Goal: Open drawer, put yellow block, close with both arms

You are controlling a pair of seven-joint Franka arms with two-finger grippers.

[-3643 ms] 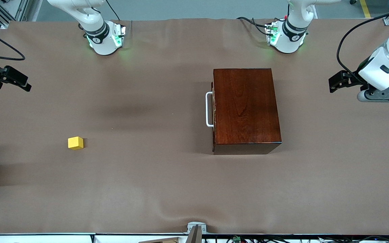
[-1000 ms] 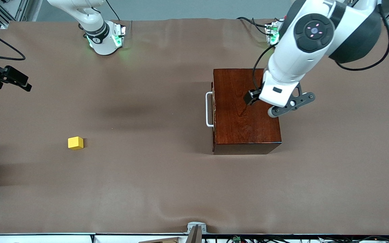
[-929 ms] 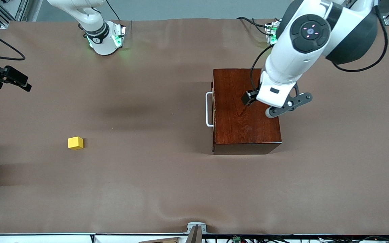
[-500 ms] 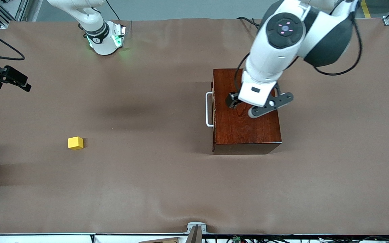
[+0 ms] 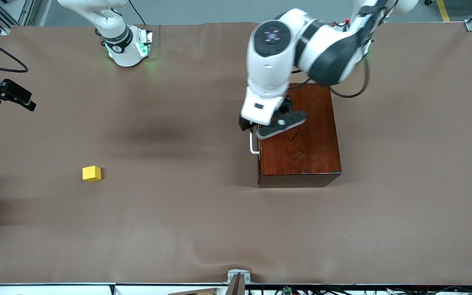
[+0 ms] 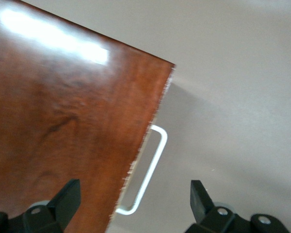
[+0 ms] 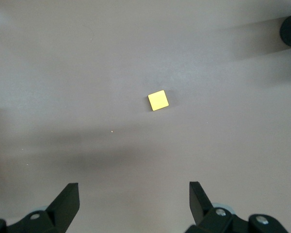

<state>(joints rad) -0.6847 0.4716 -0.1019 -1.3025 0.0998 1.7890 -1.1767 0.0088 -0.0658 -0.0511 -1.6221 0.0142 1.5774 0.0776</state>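
Brown table [image 5: 187,229]: open left tool [image 6: 133,201] over drawer handle [image 6: 148,174]; right tool [image 7: 133,201] open.

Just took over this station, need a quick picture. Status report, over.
Left gripper open over the drawer's white handle. Drawer shut. Right gripper open, waiting above the yellow block on the table. Nothing in the way.

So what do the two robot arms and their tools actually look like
Both arms are white, rounded and jointed, with dark grey joint bands. The left arm carries a round dark cap with small pink lights and a black cable looping beside it. The right arm ends in a round base glowing green. The left tool and right tool each have two black, wedge-shaped fingers on a black body with small screws.
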